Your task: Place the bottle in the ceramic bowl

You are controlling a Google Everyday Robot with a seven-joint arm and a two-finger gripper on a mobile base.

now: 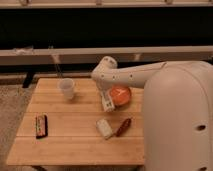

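At the frame's centre is the gripper's small cream-white oblong hand [106, 103], roughly upright. The gripper is just left of the round orange-red ceramic bowl [123, 95] on the light wooden table [70, 142].

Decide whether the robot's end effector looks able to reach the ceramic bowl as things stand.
Probably yes: the end effector sits just left of the ceramic bowl, and nothing stands between them.

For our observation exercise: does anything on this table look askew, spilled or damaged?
Nothing looks spilled or broken.
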